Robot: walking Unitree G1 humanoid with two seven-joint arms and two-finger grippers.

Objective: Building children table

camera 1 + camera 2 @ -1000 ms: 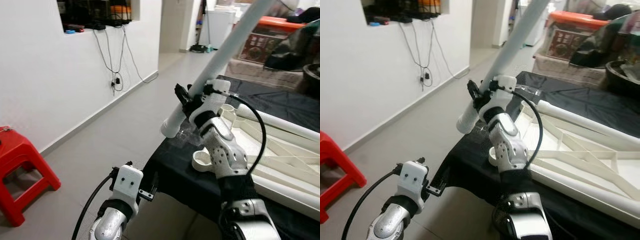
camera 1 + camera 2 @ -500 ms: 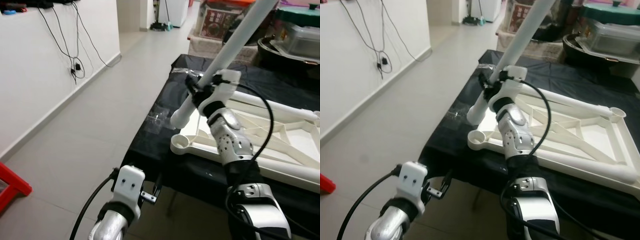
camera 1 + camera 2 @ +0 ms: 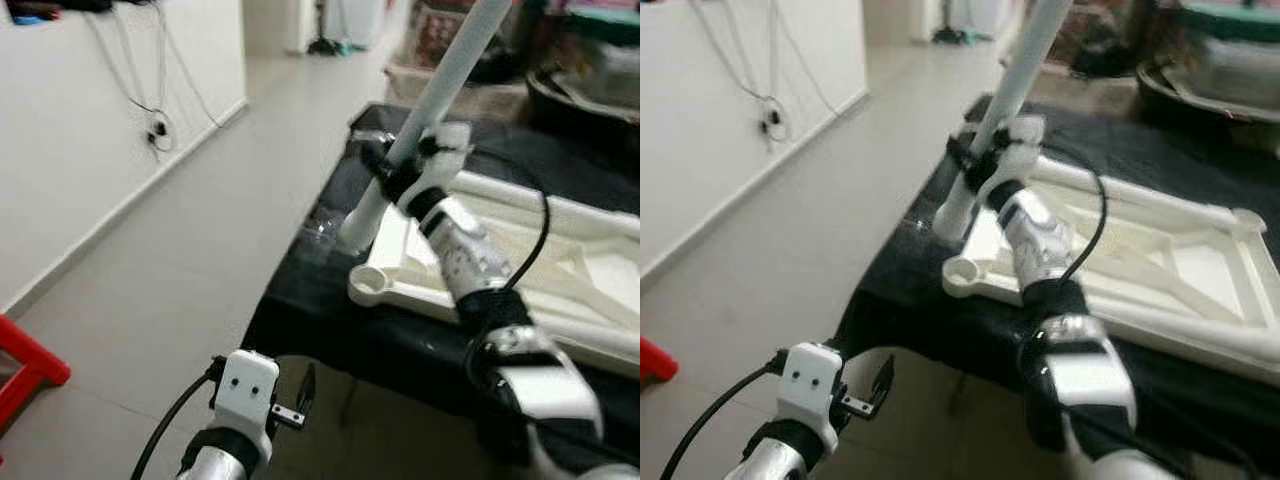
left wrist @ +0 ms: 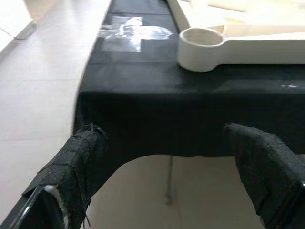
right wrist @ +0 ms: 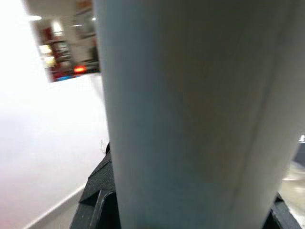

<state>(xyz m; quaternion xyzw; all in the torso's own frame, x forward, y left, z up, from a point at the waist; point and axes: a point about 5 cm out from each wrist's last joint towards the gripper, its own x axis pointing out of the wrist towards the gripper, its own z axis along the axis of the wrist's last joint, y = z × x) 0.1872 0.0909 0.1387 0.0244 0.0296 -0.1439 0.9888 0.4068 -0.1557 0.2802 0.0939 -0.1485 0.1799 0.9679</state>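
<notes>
A long white table leg [image 3: 440,90] slants up and to the right, and my right gripper [image 3: 385,180] is shut on it near its lower end. That lower end [image 3: 355,228] hangs just above and left of the round corner socket [image 3: 368,285] of the white table frame [image 3: 1160,300], which lies upside down on a black-covered table [image 3: 330,320]. In the right wrist view the leg [image 5: 190,114] sits close between the black fingers [image 5: 95,200]. My left gripper [image 4: 167,186] is low before the table edge, open and empty, facing the socket [image 4: 200,43].
Grey tiled floor [image 3: 160,270] stretches to the left along a white wall with hanging cables [image 3: 160,130]. A red stool [image 3: 25,360] stands at the lower left. Boxes and containers [image 3: 1220,50] crowd the back right behind the table.
The view has shifted and blurred slightly as the camera moved. The leg's lower end stays close to the corner socket, with the right gripper still shut on it.
</notes>
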